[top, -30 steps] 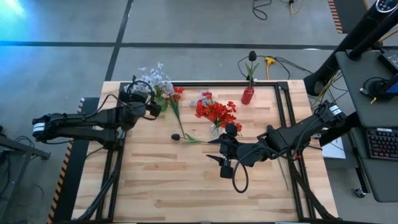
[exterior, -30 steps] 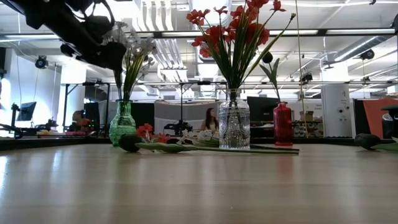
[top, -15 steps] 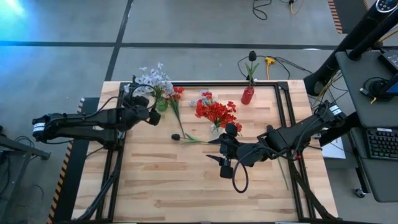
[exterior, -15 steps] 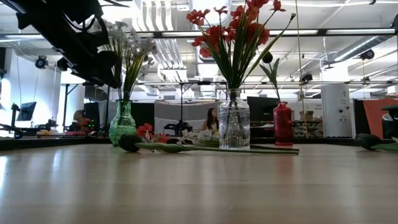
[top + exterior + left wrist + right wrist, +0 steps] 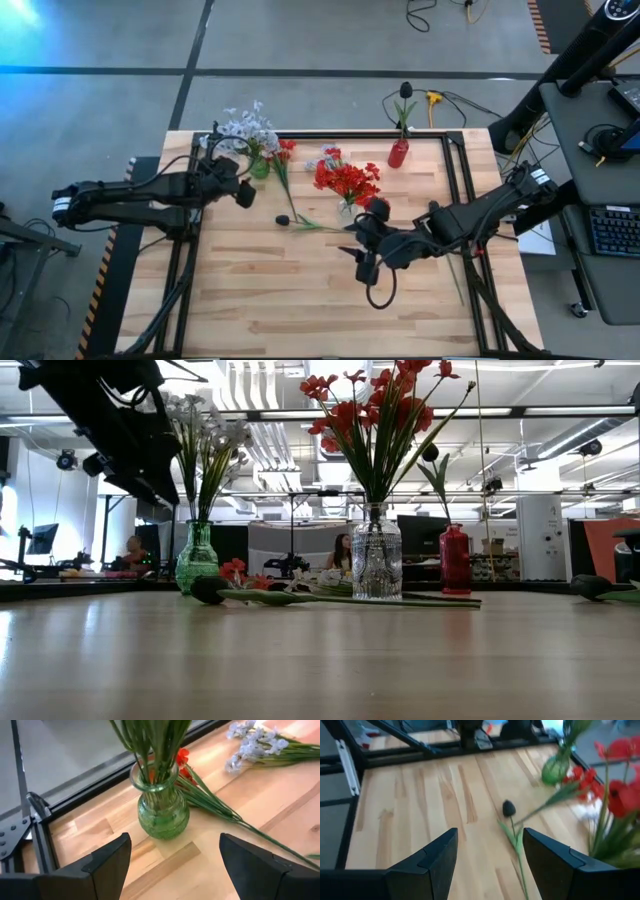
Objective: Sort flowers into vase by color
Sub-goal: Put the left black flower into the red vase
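Hovering beside the green vase (image 5: 158, 815), the left hand (image 5: 172, 865) was held released; the right hand (image 5: 487, 865) was spread over a dark flower (image 5: 508, 808).

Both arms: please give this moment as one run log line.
left gripper: open, facing green vase | right gripper: open, facing dark flower on table

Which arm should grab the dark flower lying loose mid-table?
Right, probably. The right claw is open and faces the dark flower, whose stem runs toward it. The left claw, also open, points at the green vase instead.
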Action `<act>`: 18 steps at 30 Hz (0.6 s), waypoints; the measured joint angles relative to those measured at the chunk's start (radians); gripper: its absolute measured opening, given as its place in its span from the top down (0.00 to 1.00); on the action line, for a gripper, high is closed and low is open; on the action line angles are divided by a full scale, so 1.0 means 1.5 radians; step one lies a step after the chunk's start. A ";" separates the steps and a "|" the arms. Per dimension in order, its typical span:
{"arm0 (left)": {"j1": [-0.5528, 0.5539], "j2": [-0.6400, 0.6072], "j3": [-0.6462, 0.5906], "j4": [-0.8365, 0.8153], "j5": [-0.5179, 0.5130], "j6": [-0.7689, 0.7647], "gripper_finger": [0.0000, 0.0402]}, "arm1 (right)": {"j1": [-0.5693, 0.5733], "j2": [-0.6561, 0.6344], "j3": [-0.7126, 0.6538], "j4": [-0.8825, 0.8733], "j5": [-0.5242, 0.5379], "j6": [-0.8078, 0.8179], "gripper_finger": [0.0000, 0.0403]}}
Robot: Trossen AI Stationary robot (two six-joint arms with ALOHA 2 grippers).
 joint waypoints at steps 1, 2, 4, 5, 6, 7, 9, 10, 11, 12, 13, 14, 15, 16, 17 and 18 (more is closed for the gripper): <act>-0.002 0.000 0.009 -0.015 0.001 -0.008 0.29 | 0.000 0.000 0.003 -0.017 -0.001 0.017 0.46; -0.005 0.000 0.019 -0.031 0.001 -0.019 0.29 | 0.000 0.000 0.006 -0.034 -0.001 0.034 0.46; -0.015 0.000 0.039 -0.067 0.001 -0.046 0.29 | 0.000 -0.001 0.014 -0.082 -0.002 0.070 0.46; -0.020 0.000 0.047 -0.087 0.002 -0.060 0.29 | 0.000 -0.001 0.017 -0.107 -0.005 0.090 0.46; -0.026 0.000 0.054 -0.107 0.008 -0.072 0.29 | 0.000 -0.001 0.020 -0.136 -0.006 0.113 0.46; -0.032 0.000 0.059 -0.123 0.015 -0.082 0.29 | 0.000 -0.001 0.021 -0.165 -0.006 0.135 0.46; -0.049 0.000 0.063 -0.140 0.029 -0.098 0.29 | 0.000 -0.001 0.022 -0.217 -0.006 0.176 0.46; -0.061 -0.001 0.063 -0.142 0.038 -0.104 0.29 | 0.000 -0.001 0.022 -0.241 -0.006 0.196 0.46; -0.075 -0.001 0.063 -0.142 0.047 -0.110 0.29 | 0.000 -0.001 0.022 -0.264 -0.007 0.215 0.46; -0.092 -0.001 0.062 -0.140 0.055 -0.117 0.29 | 0.000 -0.001 0.022 -0.284 -0.007 0.231 0.46; -0.109 0.000 0.060 -0.141 0.060 -0.126 0.29 | 0.000 -0.001 0.022 -0.298 -0.007 0.244 0.46; -0.129 0.001 0.060 -0.141 0.065 -0.135 0.29 | 0.000 -0.001 0.022 -0.309 -0.007 0.257 0.46; -0.151 0.002 0.060 -0.139 0.066 -0.145 0.29 | 0.001 -0.001 0.022 -0.316 -0.007 0.264 0.46; -0.172 0.003 0.062 -0.138 0.066 -0.153 0.29 | 0.001 -0.001 0.022 -0.318 -0.008 0.268 0.46; -0.196 0.004 0.065 -0.138 0.066 -0.160 0.29 | 0.001 -0.001 0.022 -0.317 -0.008 0.268 0.46; -0.219 0.005 0.071 -0.136 0.066 -0.165 0.29 | 0.001 -0.001 0.022 -0.317 -0.008 0.268 0.46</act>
